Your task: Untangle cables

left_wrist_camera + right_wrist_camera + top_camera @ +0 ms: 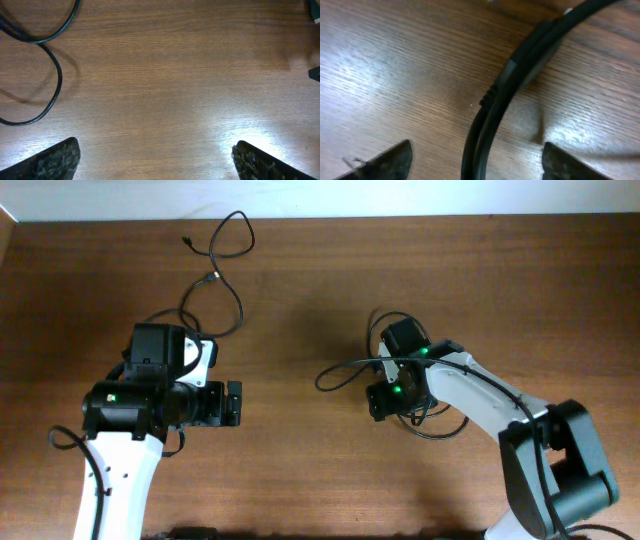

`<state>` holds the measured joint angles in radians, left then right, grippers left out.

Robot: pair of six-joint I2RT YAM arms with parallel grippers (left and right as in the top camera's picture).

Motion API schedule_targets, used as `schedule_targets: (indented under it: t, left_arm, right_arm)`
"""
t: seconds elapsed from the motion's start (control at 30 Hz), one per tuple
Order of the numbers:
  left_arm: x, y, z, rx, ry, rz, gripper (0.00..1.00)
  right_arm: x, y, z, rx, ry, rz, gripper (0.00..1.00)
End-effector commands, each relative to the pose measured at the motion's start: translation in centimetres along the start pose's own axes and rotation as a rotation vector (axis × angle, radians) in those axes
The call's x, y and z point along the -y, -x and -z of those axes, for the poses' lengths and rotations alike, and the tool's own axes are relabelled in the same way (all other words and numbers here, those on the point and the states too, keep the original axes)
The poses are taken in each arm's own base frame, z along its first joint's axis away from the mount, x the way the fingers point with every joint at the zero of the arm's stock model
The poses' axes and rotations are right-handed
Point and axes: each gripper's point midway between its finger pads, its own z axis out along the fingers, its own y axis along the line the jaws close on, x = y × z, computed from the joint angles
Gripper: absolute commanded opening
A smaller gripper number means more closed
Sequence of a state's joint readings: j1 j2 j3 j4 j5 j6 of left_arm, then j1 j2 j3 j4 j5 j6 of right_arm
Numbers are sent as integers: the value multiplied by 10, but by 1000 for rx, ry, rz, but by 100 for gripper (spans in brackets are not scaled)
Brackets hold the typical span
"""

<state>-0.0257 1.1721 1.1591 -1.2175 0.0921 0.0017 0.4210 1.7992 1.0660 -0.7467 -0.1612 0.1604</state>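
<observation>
One thin black cable [228, 292] lies at the far left of the table, looping with two small plug ends [212, 277] near the back edge. Part of it shows at the upper left of the left wrist view [56, 82]. My left gripper [232, 403] is open and empty over bare wood [155, 161], right of that cable. The second black cable [340, 372] loops around my right gripper [380, 400]. In the right wrist view its cord and plug body [520, 65] run between the open fingers [477, 162], which are not closed on it.
The wooden table [300, 300] meets a white wall along its back edge. The arms' own thicker black wires [60, 438] hang by the left arm and the right arm [440, 425].
</observation>
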Motion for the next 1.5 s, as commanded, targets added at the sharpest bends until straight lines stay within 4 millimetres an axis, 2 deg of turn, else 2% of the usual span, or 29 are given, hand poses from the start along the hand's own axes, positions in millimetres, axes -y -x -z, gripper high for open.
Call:
schedule_targets:
  t: [0.0, 0.03, 0.07, 0.1, 0.2, 0.27, 0.4, 0.47, 0.6, 0.7, 0.73, 0.87, 1.07, 1.17, 1.3, 1.37, 1.47]
  left_arm:
    - [-2, -1, 1, 7, 11, 13, 99]
    - [-2, -1, 1, 7, 11, 13, 99]
    - [-2, -1, 1, 6, 11, 13, 99]
    - [-2, -1, 1, 6, 11, 13, 99]
    - [-2, -2, 1, 5, 11, 13, 99]
    - [-2, -2, 1, 5, 11, 13, 99]
    - [-2, -2, 1, 4, 11, 13, 99]
    - [-2, -2, 1, 4, 11, 13, 99]
    - [-2, -2, 1, 5, 11, 13, 99]
    - [-2, -2, 1, 5, 11, 13, 99]
    - [-2, -2, 1, 5, 11, 13, 99]
    - [-2, -2, 1, 4, 11, 13, 99]
    - [-2, -2, 1, 5, 11, 13, 99]
    - [-2, -2, 1, 5, 11, 13, 99]
    - [-2, -2, 1, 4, 11, 13, 99]
    - [-2, -2, 1, 5, 11, 13, 99]
    - [-2, -2, 1, 5, 11, 13, 99]
  right_arm:
    - [-2, 3, -1, 5, -3, 1, 66]
    - [-2, 3, -1, 5, -4, 1, 60]
    - [-2, 3, -1, 5, -4, 1, 50]
    - [-2, 4, -1, 7, -3, 1, 33]
    - [-3, 8, -1, 24, 0, 4, 13]
    - [-3, 13, 1, 38, 2, 6, 5]
    - [-11, 43, 20, 119, 16, 17, 4]
    - [-22, 79, 49, 224, 33, 29, 4]
    - [-36, 130, 95, 403, 62, 14, 4]
    - [-46, 164, 121, 549, 97, 15, 4]
    - [-51, 182, 134, 637, 126, -3, 4]
    - [-61, 215, 165, 818, 180, -1, 4]
    - [-69, 248, 202, 1011, 292, -126, 4]
    - [-72, 264, 202, 1065, 358, -175, 4]
    - [-73, 275, 190, 1081, 389, -200, 4]
    - [-72, 276, 173, 1053, 373, -207, 4]
    - [-64, 274, 128, 957, 332, -231, 4]
